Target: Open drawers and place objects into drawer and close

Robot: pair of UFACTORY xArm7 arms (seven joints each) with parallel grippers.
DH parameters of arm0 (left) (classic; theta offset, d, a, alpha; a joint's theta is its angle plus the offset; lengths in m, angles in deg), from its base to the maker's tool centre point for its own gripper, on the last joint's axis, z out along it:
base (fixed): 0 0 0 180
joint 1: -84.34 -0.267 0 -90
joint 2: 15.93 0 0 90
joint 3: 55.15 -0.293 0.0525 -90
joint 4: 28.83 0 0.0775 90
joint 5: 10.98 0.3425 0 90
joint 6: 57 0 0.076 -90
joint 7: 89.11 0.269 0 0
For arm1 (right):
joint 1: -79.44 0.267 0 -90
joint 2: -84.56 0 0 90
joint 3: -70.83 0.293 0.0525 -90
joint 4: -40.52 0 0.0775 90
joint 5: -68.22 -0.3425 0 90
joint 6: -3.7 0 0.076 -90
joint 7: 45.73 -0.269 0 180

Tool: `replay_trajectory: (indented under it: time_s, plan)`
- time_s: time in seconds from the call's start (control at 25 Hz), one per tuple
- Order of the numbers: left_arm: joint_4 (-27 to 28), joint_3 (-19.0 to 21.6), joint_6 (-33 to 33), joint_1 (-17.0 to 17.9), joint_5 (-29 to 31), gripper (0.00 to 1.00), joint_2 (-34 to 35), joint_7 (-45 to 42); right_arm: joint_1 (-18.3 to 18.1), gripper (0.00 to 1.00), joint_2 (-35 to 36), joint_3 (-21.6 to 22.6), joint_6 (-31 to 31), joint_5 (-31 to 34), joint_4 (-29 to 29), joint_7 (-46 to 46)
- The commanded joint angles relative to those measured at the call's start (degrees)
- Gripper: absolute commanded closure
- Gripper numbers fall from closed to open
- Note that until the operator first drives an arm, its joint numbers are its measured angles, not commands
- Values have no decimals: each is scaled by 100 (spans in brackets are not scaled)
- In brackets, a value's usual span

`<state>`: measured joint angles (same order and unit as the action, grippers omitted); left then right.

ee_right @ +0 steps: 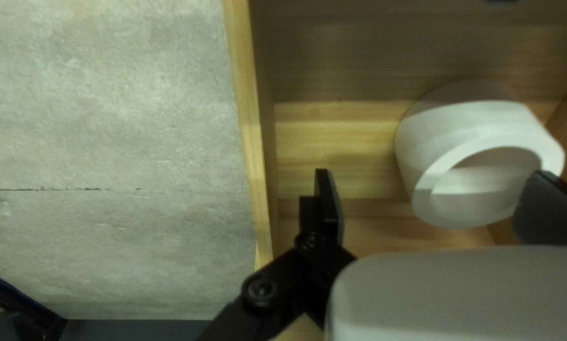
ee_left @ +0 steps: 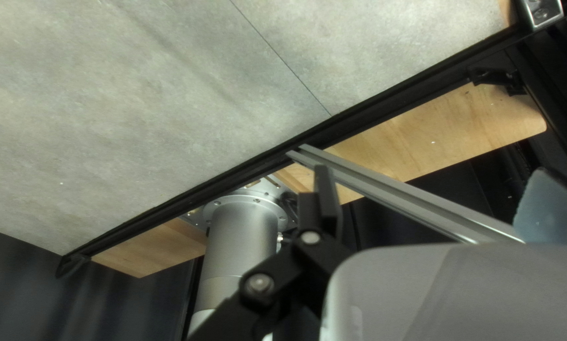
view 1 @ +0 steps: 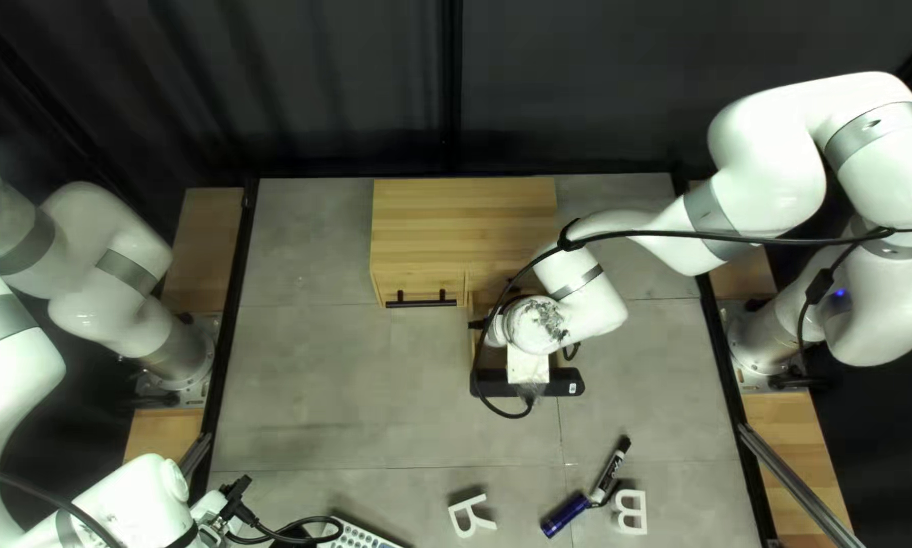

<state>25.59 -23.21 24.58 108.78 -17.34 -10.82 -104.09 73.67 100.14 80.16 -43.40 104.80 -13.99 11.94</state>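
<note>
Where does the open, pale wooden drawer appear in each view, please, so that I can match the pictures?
Top left view: near the middle, the open, pale wooden drawer juts from the wooden cabinet, partly hidden under my right arm.
Left wrist view: not in it.
Right wrist view: under the right tool, with a white, hollow cylinder inside.
Shared landmark: the grey, stone-look tabletop, in all three.

Dark curtain (view 1: 324, 91) behind the table (view 1: 324, 396); keyboard (view 1: 357, 536) partly visible
</note>
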Motion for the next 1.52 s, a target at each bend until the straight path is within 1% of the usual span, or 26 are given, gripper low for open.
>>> replay_trajectory:
  time_s: [0.04, 0.2, 0.4, 0.64, 0.88, 1.24, 1.36, 1.52]
  plan:
    - [0, 0, 0, 0, 0, 0, 0, 0, 4, 0, -93, -2, -50, 7, 19, -6]
    - [0, 0, 0, 0, 0, 0, 0, 0, 85, 0, -259, 84, -221, -48, 7, 15]
    - [0, 0, 0, 0, 0, 0, 0, 0, 163, 0, -240, 154, -231, -52, -14, -2]
    - [0, 0, 0, 0, 0, 0, 0, 0, 134, 0, -232, 134, -68, -47, 166, -81]
    - [0, 0, 0, 0, 0, 0, 0, 0, 132, 0, -185, 161, -127, -202, 105, -67]
    - [0, 0, 0, 0, 0, 0, 0, 0, 216, 0, -130, 187, -322, -233, 26, -252]
    - [0, 0, 0, 0, 0, 0, 0, 0, 272, 0, -214, 223, -352, -173, 44, -267]
    - [0, 0, 0, 0, 0, 0, 0, 0, 340, 0, -260, 268, -225, 24, 98, -212]
